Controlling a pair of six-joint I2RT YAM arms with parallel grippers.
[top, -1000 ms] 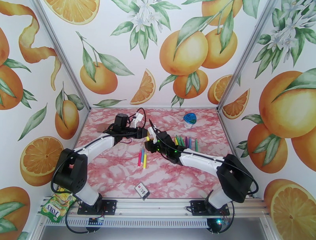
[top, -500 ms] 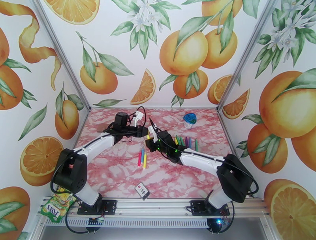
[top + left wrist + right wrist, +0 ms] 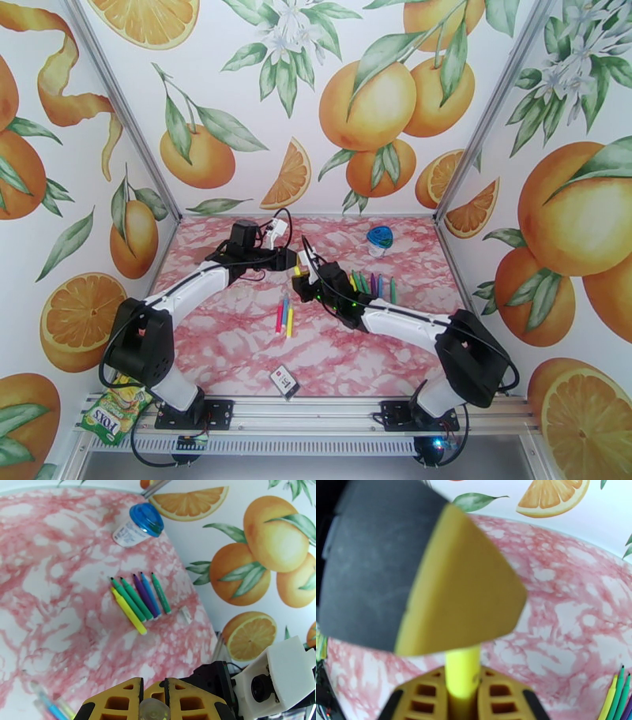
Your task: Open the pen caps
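Only one legible word: "FOXS", bold caps on the yellow-green candy packet (image 3: 111, 413), lying just off the near-left corner of the table (image 3: 229, 355) in the top view; smaller print on the packet is too fine to read. Small black-and-white card (image 3: 285, 381) near the table's front edge: has printing + a red mark, illegible at this res. Blue-lidded container (image 3: 136, 526), left wrist view: white label w/ rows of fine dark print, can't make out any words or nos.

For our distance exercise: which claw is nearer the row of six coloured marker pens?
Right. The right claw sits just left of the row of six coloured marker pens; the left claw is farther back-left.
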